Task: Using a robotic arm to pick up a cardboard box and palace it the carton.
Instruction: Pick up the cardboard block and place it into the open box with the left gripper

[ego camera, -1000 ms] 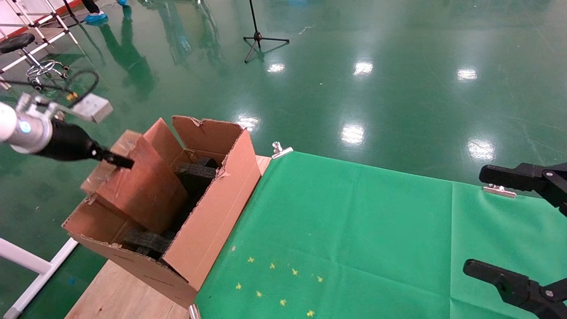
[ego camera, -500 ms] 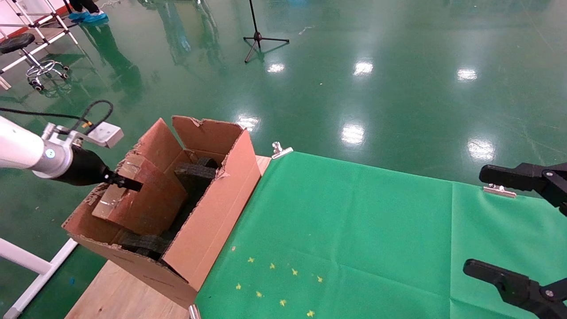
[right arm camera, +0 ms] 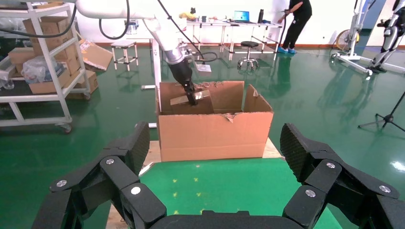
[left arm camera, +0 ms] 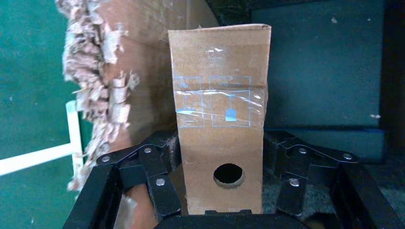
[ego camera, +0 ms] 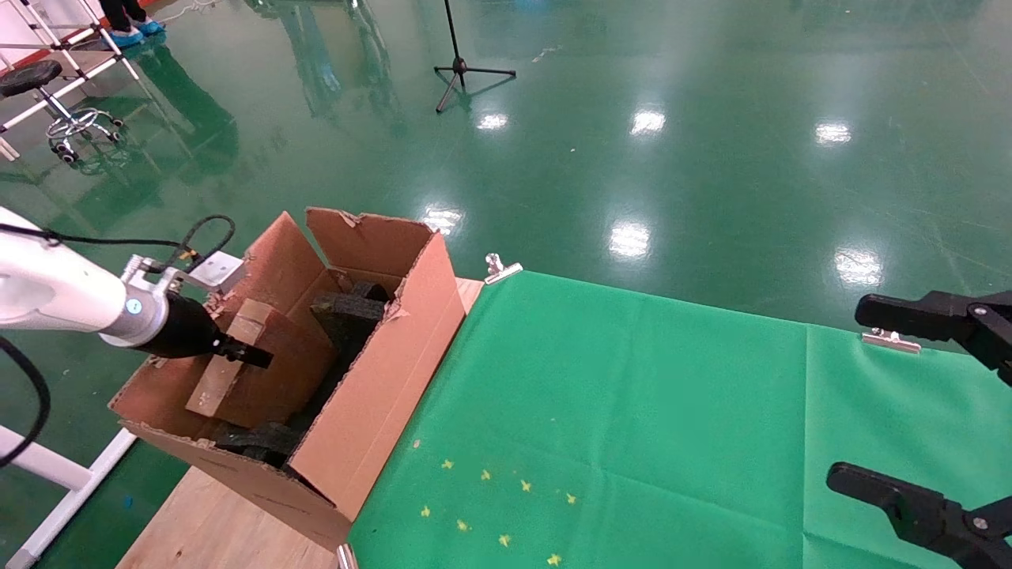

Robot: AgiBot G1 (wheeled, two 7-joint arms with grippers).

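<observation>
The big carton (ego camera: 371, 379) sits at the edge of the desk (ego camera: 632, 411), next to the green cloth (ego camera: 672, 395) that covers the desk. Its flaps stand open and their edges are torn and ragged. Black foam blocks (ego camera: 348, 312) lie inside the carton. The robotic arm (ego camera: 71, 296) on the robot's left reaches over the side of the carton that is farthest from the green cloth. The left claw (ego camera: 245, 356) is down inside the carton, and it is clamped on the cardboard box (ego camera: 261, 367). The cardboard box is small and brown with shiny tape on it, and it sits tilted inside the carton, beside the foam blocks. In the left wrist view the black fingers (left arm camera: 157, 181) press on both sides of the cardboard box (left arm camera: 220, 119), and a round hole shows in the face of the box near the claw. The right claw (ego camera: 921, 403) hangs over the green cloth, well apart from the carton, and its two fingers are wide apart with nothing between them. A metal clip (ego camera: 502, 269) holds the cloth near the carton.
</observation>
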